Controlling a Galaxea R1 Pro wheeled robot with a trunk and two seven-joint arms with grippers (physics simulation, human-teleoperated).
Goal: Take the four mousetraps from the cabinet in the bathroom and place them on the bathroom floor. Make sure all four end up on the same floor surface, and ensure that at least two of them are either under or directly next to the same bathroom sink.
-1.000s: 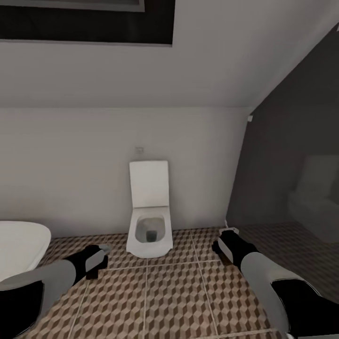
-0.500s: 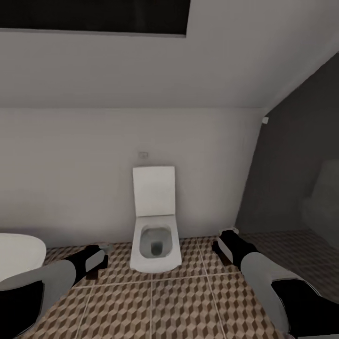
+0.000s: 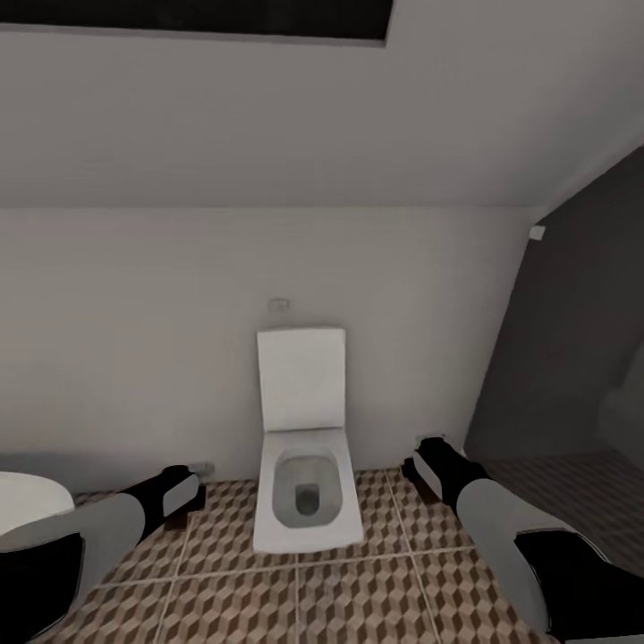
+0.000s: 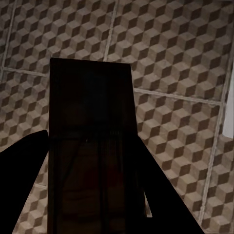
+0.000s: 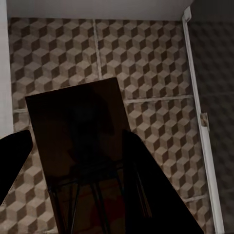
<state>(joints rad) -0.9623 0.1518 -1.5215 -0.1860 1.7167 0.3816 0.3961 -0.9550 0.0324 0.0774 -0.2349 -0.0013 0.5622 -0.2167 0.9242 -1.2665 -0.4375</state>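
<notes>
While the head view faces a white wall, a square white toilet point(image 3: 307, 465) stands against it, lid up, on the bathroom floor point(image 3: 358, 590) of cube-pattern tiles; a white bathtub rim point(image 3: 27, 496) shows at the floor's left edge; a dark glass partition point(image 3: 572, 358) closes the right side. Left gripper point(image 4: 92, 195) has its fingers clamped on a mousetrap point(image 4: 90, 126), a flat dark brown slab held above the tiles, wire parts faintly visible; right gripper point(image 5: 78, 195) has its fingers clamped on a second mousetrap point(image 5: 78, 126), likewise above the floor, near a white strip along the partition's base.
</notes>
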